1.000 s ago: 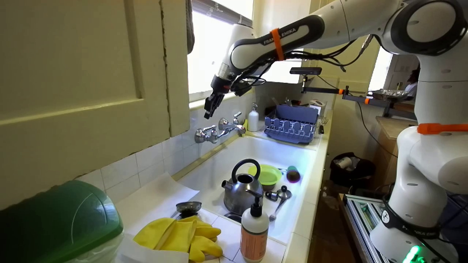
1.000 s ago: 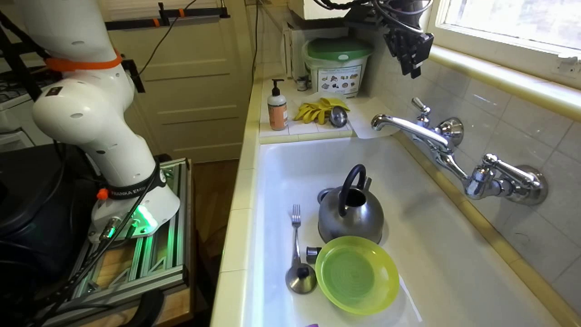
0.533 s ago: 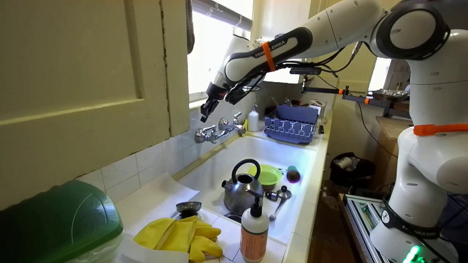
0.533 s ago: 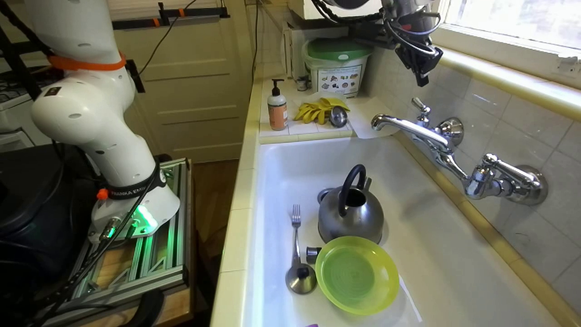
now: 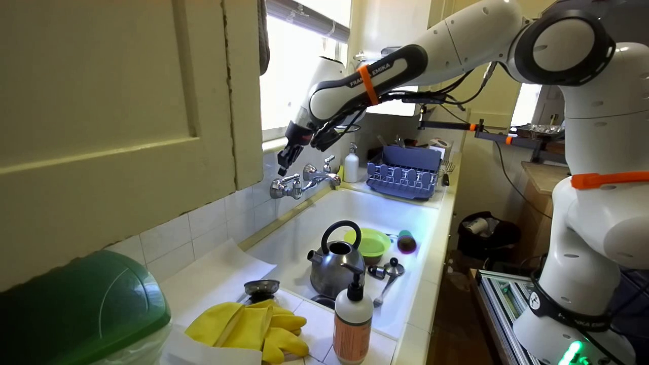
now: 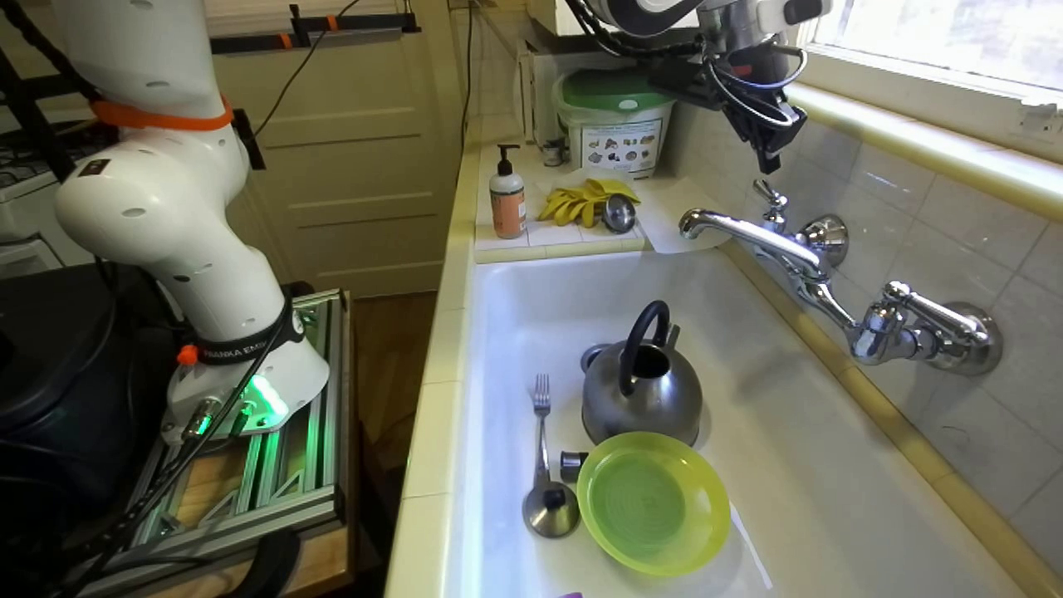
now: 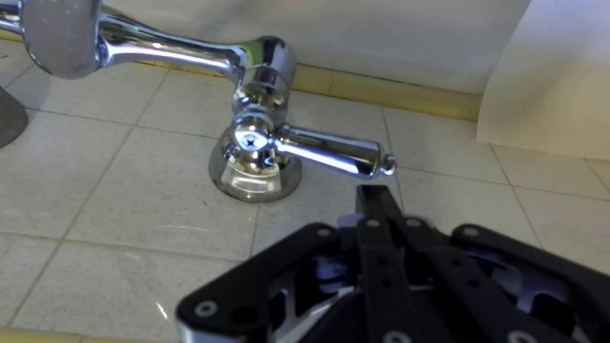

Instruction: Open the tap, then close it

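Observation:
The chrome tap is mounted on the tiled wall over the sink. Its spout (image 6: 751, 237) and two lever handles show in an exterior view, and the tap also shows in the other exterior picture (image 5: 324, 177). My gripper (image 7: 374, 190) is shut with its black fingertips together and nothing between them. In the wrist view the fingertips are close to the free end of one lever handle (image 7: 333, 150), with a small gap in the picture. In an exterior view the gripper (image 6: 768, 164) is just above the handle (image 6: 771, 195) farther from that camera. It also shows above the tap here (image 5: 282, 171).
A steel kettle (image 6: 644, 407), a green bowl (image 6: 656, 507) and a fork (image 6: 541, 415) lie in the white sink. The window sill (image 6: 938, 141) runs above the tap. Yellow gloves (image 5: 243, 324), a soap bottle (image 5: 353, 319) and a green-lidded bin (image 5: 101, 299) stand on the counter.
The arm has lowered, bringing my gripper down closer to the tap handle, and the gripper's tilt has changed a little. The tap and the things in the sink have not moved.

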Controlling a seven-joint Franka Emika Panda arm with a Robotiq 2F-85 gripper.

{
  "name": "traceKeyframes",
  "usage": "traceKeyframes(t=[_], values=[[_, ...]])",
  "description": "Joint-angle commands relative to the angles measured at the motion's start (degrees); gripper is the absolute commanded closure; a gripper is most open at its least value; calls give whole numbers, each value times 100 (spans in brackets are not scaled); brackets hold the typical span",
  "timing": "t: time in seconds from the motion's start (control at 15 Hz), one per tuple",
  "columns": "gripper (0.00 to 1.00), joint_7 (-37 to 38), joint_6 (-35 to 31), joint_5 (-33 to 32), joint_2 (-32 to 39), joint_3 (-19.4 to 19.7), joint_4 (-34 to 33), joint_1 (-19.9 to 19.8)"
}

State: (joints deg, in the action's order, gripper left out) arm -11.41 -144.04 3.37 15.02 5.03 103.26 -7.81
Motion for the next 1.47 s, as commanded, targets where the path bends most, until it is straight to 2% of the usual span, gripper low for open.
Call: traceKeyframes(t=[0.0,0.67,0.93,1.4], values=[[100,-165,-16,130,91,-83,-100,-116],[100,-580,-123,511,173,-249,-76,-281],[100,-520,-4,447,167,-226,-101,-280],[100,-668,-450,614,278,-303,-92,-373]])
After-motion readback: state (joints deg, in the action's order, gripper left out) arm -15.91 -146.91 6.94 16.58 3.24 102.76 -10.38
